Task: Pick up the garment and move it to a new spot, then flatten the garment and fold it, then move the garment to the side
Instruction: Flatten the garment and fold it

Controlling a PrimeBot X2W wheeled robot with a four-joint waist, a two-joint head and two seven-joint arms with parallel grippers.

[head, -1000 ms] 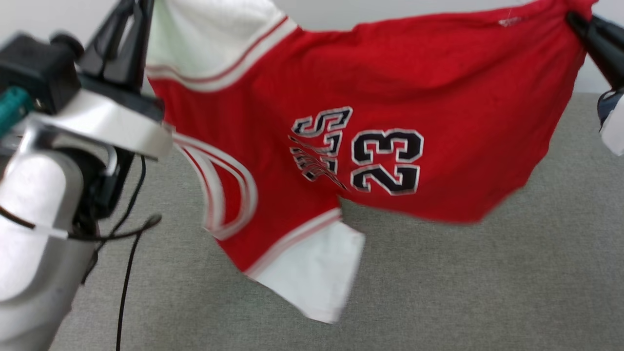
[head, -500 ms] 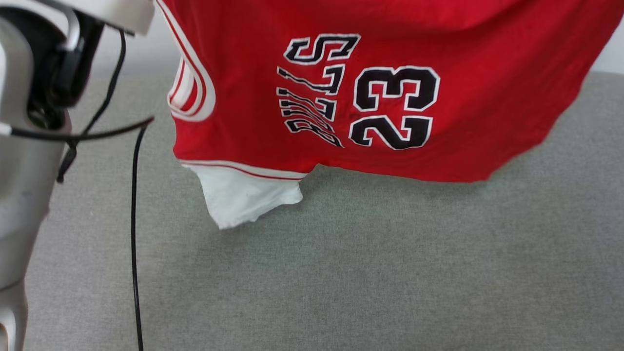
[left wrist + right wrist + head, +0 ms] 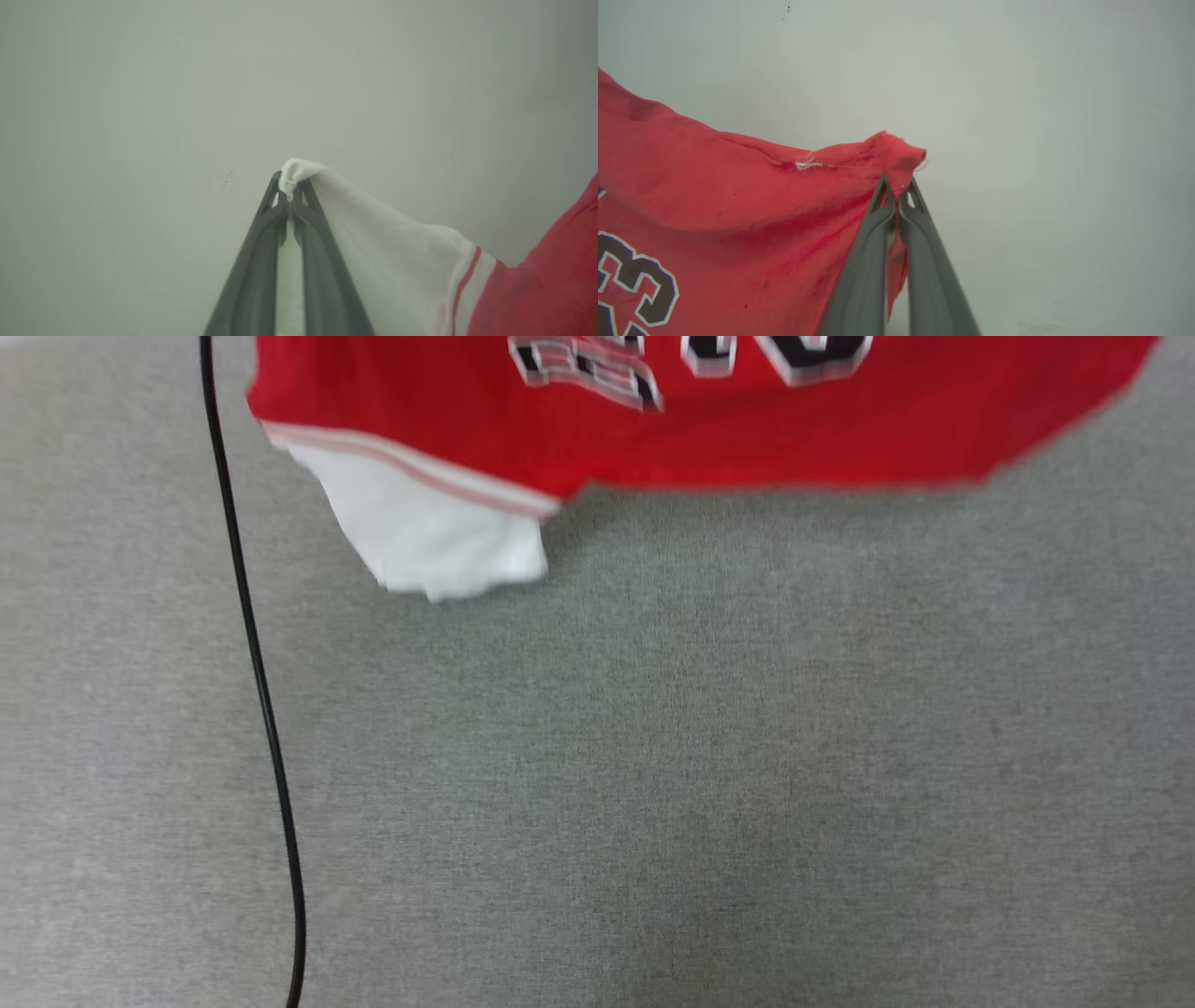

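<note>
A grey cloth-covered counter (image 3: 709, 756) is spread out below the garment. A plain pale wall (image 3: 140, 93) is seen behind the garment in both wrist views.

The garment (image 3: 747, 439), a red jersey-style T-shirt, is held in the air above the counter. Its lower hem hangs free and a soft shadow is cast beneath it. Whether the hem brushes the cloth cannot be told through the blur. The garment is stretched sideways between two held points. This is judged to be why its body hangs as a fairly flat sheet, not a bundle, and can be laid down spread out in a new spot.

A white sleeve (image 3: 420, 541) with striped trim dangles from the garment's lower left edge, drawn down by its own weight. The bottom of a black, white-edged print (image 3: 597, 364) is cut off along the garment's top edge in the head view.

At the garment's left end, the jaws of the left gripper (image 3: 290, 189) are pressed together on a bunched tip of white sleeve cloth. At the garment's right end, the jaws of the right gripper (image 3: 896, 191) are pinched narrowly on a gathered red corner, with cloth trapped between them.

A thin black cable (image 3: 261, 709) is draped down the head view to the left of the garment. A small loose white thread (image 3: 808, 164) is seen on the garment's top edge near the right gripper
</note>
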